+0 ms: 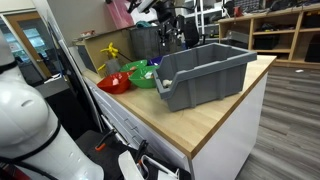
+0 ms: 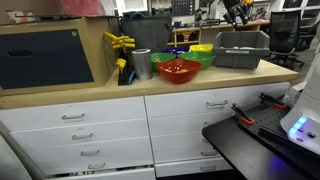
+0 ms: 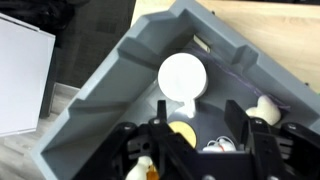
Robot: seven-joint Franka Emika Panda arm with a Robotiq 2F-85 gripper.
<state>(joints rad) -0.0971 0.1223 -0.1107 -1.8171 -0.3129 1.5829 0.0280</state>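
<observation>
— Where the wrist view looks straight down, what is seen below the gripper (image 3: 197,118)?
— A grey bin (image 3: 110,95) is seen, and a white round piece (image 3: 183,77) with a short stem is found lying on the floor of the bin, near one of its corners
— Is the piece held?
— No grip on it can be made out. The fingers (image 3: 250,145) are seen parted to a middling width above the stem end, and nothing is clamped between them; whether the piece is brushed by them cannot be told
— What else is found in the bin?
— A small yellowish thing (image 3: 182,130) is seen just beside the stem, and a cream-coloured one (image 3: 262,112) against the bin's wall; their kind cannot be told
— And outside the bin?
— In an exterior view the bin is seen set on a wooden counter (image 1: 215,125), with a green bowl (image 1: 143,77) just beside the bin and a red bowl (image 1: 114,83) farther from it. The arm (image 1: 165,22) is seen above the bin's far side
</observation>
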